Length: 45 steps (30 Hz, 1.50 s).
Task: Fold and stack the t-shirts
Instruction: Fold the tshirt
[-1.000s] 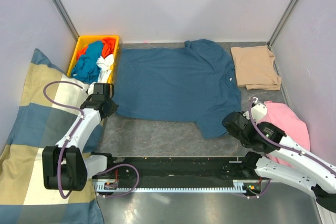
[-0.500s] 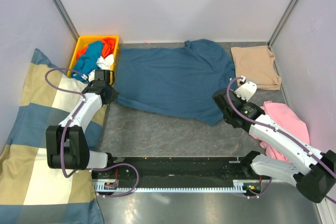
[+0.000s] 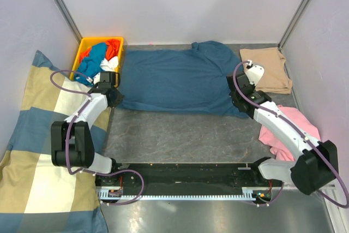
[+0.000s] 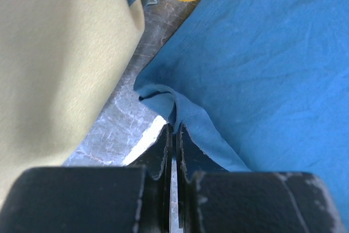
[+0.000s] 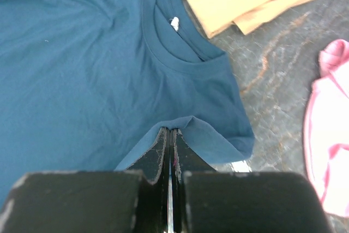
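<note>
Pale, plain walls close the space in on three sides, the back wall [image 3: 180, 4] meeting the side walls at slanting metal posts [image 3: 59, 1]. Below them lies the table [image 3: 163, 135], a grey marbled surface. A big blue, cream and tan checked cushion [image 3: 32, 151] runs along the surface's whole left edge. The teal-blue t-shirt [image 3: 174, 83] spreads across the far middle of the surface, reaching almost to the far edge, its near hem lifted into a soft ridge from left to right. A crumpled pink garment [image 3: 294, 126] lies at the right edge; whether it is a shirt is hard to tell from above. The tan t-shirt [image 3: 265, 69] sits folded in the far right corner, just beside the teal one's collar [image 5: 174, 31]. A yellow bin [image 3: 101, 39] stands in the far left corner and holds a jumble of teal, orange and white clothes [image 3: 98, 58]. The left gripper [image 4: 174, 129] is at the shirt's near left corner, next to the cushion, its fingers [image 4: 162, 151] clenched on a raised fold of the hem. The right gripper [image 5: 169, 132] is at the shirt's near right corner, below the collar, its fingers [image 5: 158, 154] pinched tight on a fold of the sleeve.
</note>
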### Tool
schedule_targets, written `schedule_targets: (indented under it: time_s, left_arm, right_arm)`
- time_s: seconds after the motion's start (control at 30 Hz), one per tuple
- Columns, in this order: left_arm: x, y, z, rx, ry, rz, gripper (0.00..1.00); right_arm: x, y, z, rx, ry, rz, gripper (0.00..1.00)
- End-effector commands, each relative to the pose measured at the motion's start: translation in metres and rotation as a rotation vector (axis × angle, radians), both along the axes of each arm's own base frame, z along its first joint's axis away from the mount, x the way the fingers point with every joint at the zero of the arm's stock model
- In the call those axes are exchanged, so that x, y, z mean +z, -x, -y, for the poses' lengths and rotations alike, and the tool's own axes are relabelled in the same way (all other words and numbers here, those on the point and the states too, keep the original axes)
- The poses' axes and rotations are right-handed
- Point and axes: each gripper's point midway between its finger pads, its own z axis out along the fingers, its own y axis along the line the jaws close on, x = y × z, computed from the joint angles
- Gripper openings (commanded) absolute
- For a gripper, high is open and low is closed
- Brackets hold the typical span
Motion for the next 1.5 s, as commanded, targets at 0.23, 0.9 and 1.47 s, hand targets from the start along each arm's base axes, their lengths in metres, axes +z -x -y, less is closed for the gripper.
schedule_targets:
  time_s: [0.23, 0.9, 1.47]
  left_arm:
    - [0.023, -0.052, -0.01, 0.026, -0.016, 0.093, 0.02]
    - [-0.003, -0.076, -0.026, 0.066, 0.002, 0.044, 0.02]
    - [-0.013, -0.102, -0.031, 0.072, 0.026, 0.032, 0.02]
  right_arm:
    - [-0.001, -0.059, -0.012, 0.049, -0.011, 0.02, 0.0]
    - [-0.02, -0.142, -0.001, 0.042, -0.03, -0.026, 0.0]
    - [-0.033, -0.169, 0.003, 0.025, -0.03, -0.042, 0.0]
